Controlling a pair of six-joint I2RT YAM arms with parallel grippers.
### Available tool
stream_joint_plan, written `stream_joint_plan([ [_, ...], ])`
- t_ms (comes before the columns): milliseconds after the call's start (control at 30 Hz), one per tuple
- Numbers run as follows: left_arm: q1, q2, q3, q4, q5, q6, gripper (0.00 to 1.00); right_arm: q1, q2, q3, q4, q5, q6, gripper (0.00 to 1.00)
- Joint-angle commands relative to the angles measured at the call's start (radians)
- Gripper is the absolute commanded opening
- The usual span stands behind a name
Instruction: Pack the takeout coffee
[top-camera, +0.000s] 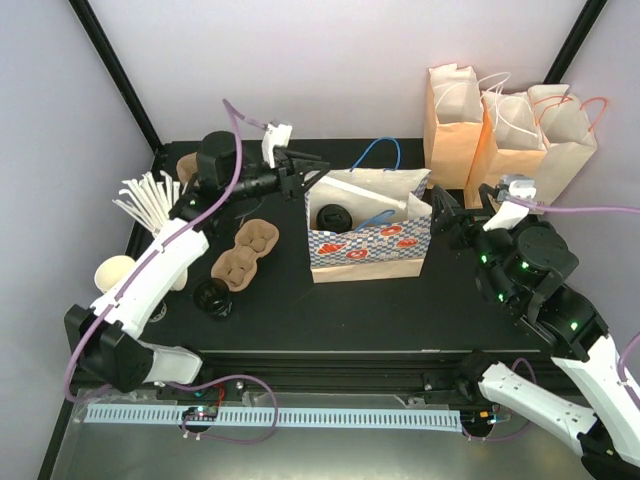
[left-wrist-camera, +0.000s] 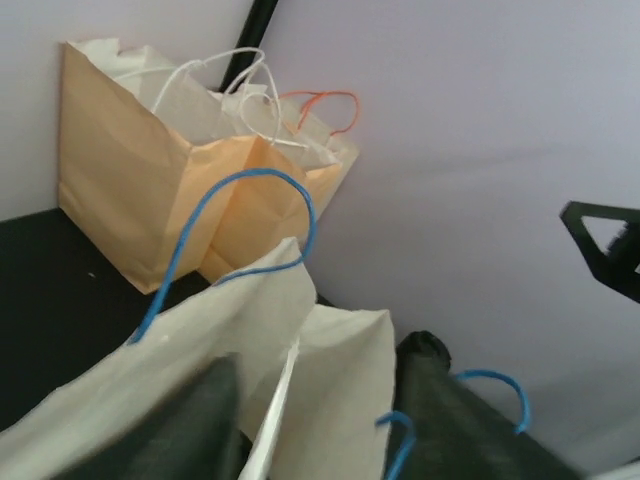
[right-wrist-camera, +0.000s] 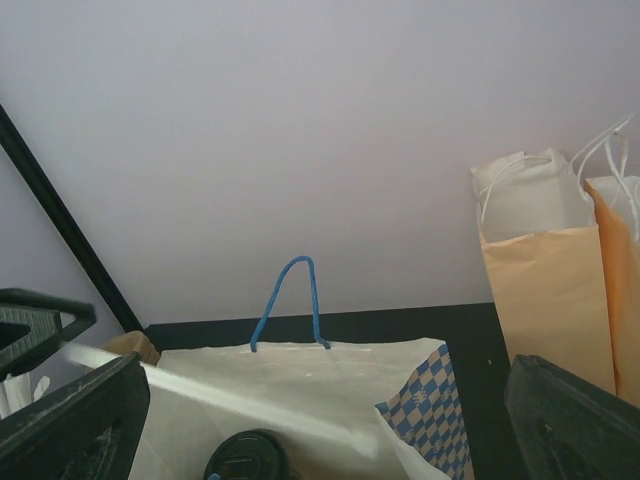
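The largest piece is in place. The blue-patterned paper bag (top-camera: 370, 250) stands upright and open near the middle of the surface (top-camera: 400, 320). The takeout coffee (top-camera: 332, 216), a small black lidded cup, sits down inside the bag towards its left end, so I'd judge that cup packed. A second black cup (top-camera: 212, 297) stands out on the surface, well to the bag's left and near a pulp cup carrier (top-camera: 245, 250). If it belongs to the order, it is what you have left, along with drawing both arms away from the bag.

Your left tool (top-camera: 312, 170) hangs at the bag's upper left corner, with nothing visibly in it. It is parted about halfway. Your right tool (top-camera: 464, 203) is at the bag's right end, released, spread wide and gripping nothing.

Only the overhead view gives you the whole layout: the three tan bags (top-camera: 500, 130) at the back right, the carrier and the second cup. The right wrist view looks across the bag's mouth, with that tool's fingers at the two lower corners of the frame and the coffee's top low in the bag, below the rim. The left wrist view shows the blue handle and pale lining close up, with tan bags behind, but no cup at all.
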Motion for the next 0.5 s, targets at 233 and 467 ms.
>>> stream_joint_plan([
  [233,0.117,-0.079,0.262,-0.627,-0.450,0.260,0.99,0.003,0.046,0.018,0.010,-0.005,-0.004,1.00],
  [467,0.438,-0.234,0.130,-0.788,-0.695,0.233,0.80,0.003,0.100,0.023,0.009,-0.047,-0.018,1.00],
])
